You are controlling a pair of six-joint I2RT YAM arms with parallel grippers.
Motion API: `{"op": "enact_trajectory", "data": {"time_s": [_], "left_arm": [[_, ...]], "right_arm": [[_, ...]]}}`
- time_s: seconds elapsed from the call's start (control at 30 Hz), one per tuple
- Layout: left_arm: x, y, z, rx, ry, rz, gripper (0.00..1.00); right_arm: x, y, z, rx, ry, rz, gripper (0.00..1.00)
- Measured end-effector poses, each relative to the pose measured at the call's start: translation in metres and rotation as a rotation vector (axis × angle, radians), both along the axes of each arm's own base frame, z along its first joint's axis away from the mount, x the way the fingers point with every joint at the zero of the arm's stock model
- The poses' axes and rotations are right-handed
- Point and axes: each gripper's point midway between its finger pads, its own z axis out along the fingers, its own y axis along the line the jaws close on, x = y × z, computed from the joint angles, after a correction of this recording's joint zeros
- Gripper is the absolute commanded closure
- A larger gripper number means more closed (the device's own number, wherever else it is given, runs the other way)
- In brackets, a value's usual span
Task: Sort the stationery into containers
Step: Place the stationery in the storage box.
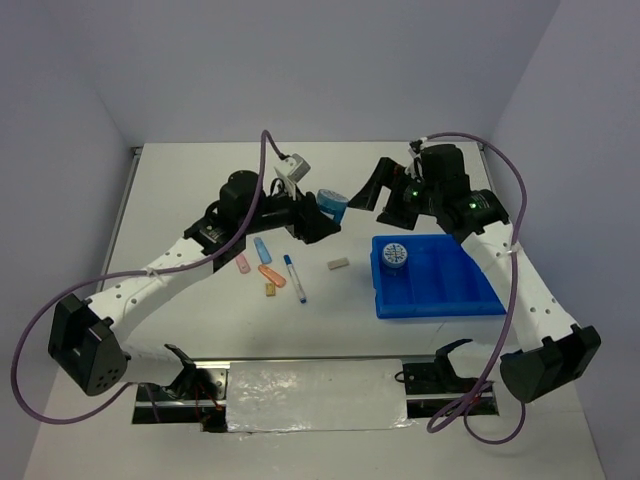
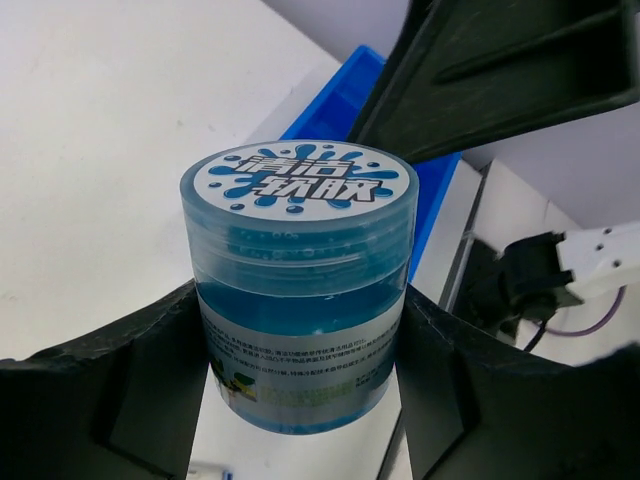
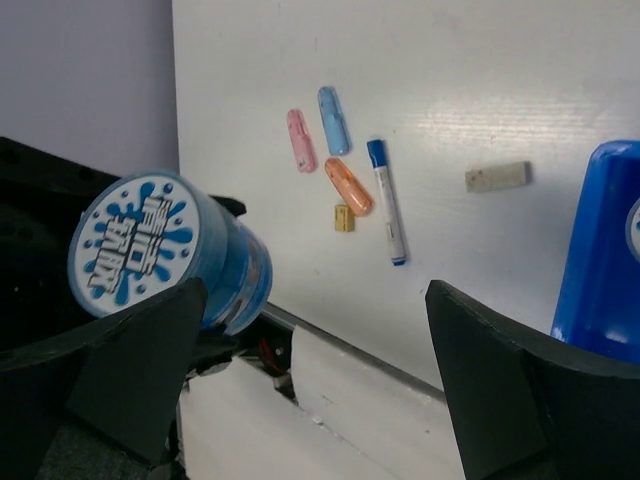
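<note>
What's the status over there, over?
Left claw shut on round blue jar, blue-white lid, off table. Right claw open, close beside it, near path to bright blue plastic tray. Matching jar sits in it.

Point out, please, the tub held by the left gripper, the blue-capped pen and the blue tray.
tub (image 2: 300, 300): left wrist view, on its clear blue side wall below the lid.
blue-capped pen (image 3: 387, 207): right wrist view, middle of the white barrel.
blue tray (image 1: 462, 280): top external view, bare floor of a right-hand compartment.

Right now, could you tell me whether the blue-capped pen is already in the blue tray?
No, the pen lies on the table, outside the tray.
</note>
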Motion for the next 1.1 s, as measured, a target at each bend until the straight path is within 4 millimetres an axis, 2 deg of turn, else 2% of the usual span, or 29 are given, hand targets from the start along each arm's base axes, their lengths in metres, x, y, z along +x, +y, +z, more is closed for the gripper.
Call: {"op": "enact_trajectory", "data": {"time_s": [0.17, 0.33, 0.43, 0.53, 0.6, 0.77, 0.83, 0.87, 0.9, 0.97, 1.0, 1.03, 1.1], "left_arm": [[0.003, 0.007, -0.021, 0.061, -0.018, -0.028, 1.00], [-0.018, 0.000, -0.029, 0.092, -0.031, -0.144, 0.99], [-0.029, -0.003, -0.031, 0.096, -0.028, -0.199, 0.99], [-0.035, -0.004, -0.032, 0.098, -0.033, -0.233, 0.99], [-0.037, -0.005, -0.032, 0.096, -0.032, -0.248, 0.95], [-0.040, -0.005, -0.032, 0.095, -0.031, -0.261, 0.94], [-0.040, -0.005, -0.033, 0.098, -0.027, -0.263, 0.89], [-0.041, -0.005, -0.033, 0.097, -0.027, -0.265, 0.88], [-0.041, -0.005, -0.033, 0.097, -0.026, -0.268, 0.86], [-0.042, -0.005, -0.031, 0.091, -0.026, -0.275, 0.76], [-0.042, -0.005, -0.031, 0.091, -0.031, -0.273, 0.59], [-0.042, -0.005, -0.031, 0.092, -0.032, -0.274, 0.48], [-0.040, -0.004, -0.032, 0.097, -0.032, -0.260, 0.35]], "right_arm": [[-0.018, 0.015, -0.006, 0.037, 0.058, 0.029, 0.00], [-0.038, 0.025, 0.003, 0.114, 0.039, 0.048, 0.00], [-0.042, 0.028, 0.014, 0.139, 0.004, 0.055, 0.00], [-0.042, 0.041, 0.017, 0.130, -0.001, 0.087, 0.00], [-0.040, 0.049, 0.010, 0.112, 0.017, 0.102, 0.00], [-0.040, 0.063, -0.012, 0.058, 0.077, 0.131, 0.01], [-0.040, 0.069, -0.013, 0.046, 0.079, 0.151, 0.09], [-0.041, 0.070, -0.012, 0.043, 0.076, 0.157, 0.19], [-0.042, 0.071, -0.012, 0.041, 0.072, 0.165, 0.39], [-0.042, 0.070, -0.012, 0.034, 0.063, 0.162, 0.51], [-0.042, 0.070, -0.012, 0.036, 0.057, 0.163, 0.71], [-0.043, 0.069, -0.012, 0.036, 0.056, 0.163, 0.98], [-0.043, 0.069, -0.011, 0.036, 0.053, 0.164, 1.00]]}}
